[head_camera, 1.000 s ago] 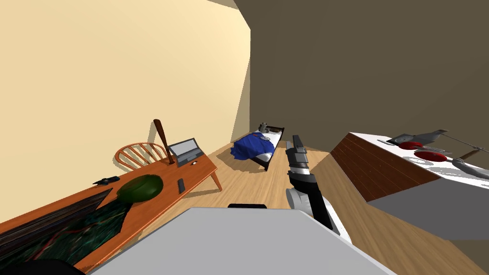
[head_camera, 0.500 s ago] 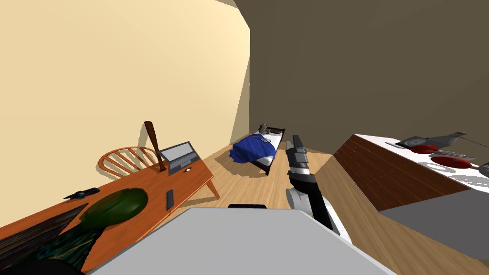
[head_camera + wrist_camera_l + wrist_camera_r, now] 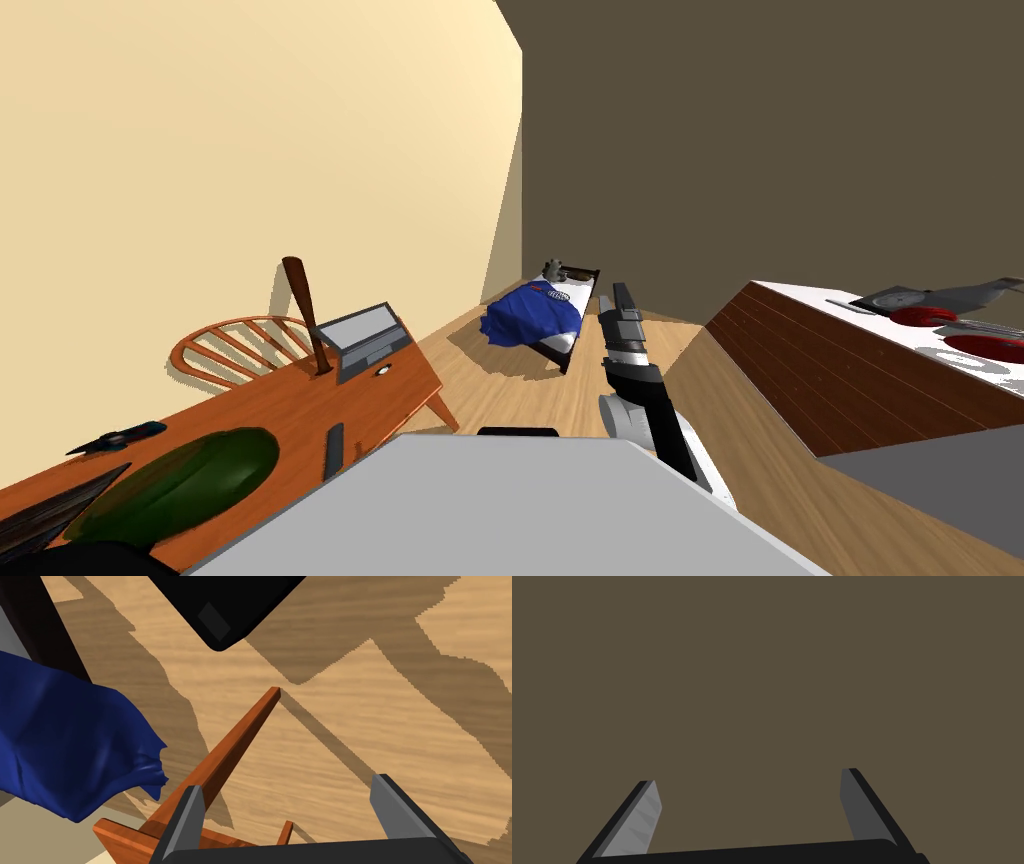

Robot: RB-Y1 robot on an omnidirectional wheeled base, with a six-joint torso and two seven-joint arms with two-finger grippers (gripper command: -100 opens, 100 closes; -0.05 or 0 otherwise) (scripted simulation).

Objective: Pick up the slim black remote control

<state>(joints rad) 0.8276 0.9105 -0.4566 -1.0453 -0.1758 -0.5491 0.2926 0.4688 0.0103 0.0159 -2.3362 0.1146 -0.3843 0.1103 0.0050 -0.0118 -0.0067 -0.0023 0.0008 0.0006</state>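
Well, the remote (image 3: 334, 451) lies on desk (image 3: 280, 410), far from fingers (image 3: 189, 818).

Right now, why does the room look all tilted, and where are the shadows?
Head view: the wide lens slants everything, so the walls splay and the desk tilts. Left wrist view: hard-edged dark shadows cross the wood floor beside a wooden leg. Right wrist view: the right gripper has one finger lit pale, the other shaded.

Our right arm (image 3: 648, 395) rises just right of centre, its dark forearm stretched forward and upward, and its jaws stand wide apart, the two fingers (image 3: 639, 821) splayed outward. Our left arm points downward, its jaws spread just as wide, fingers (image 3: 187, 816) well apart.
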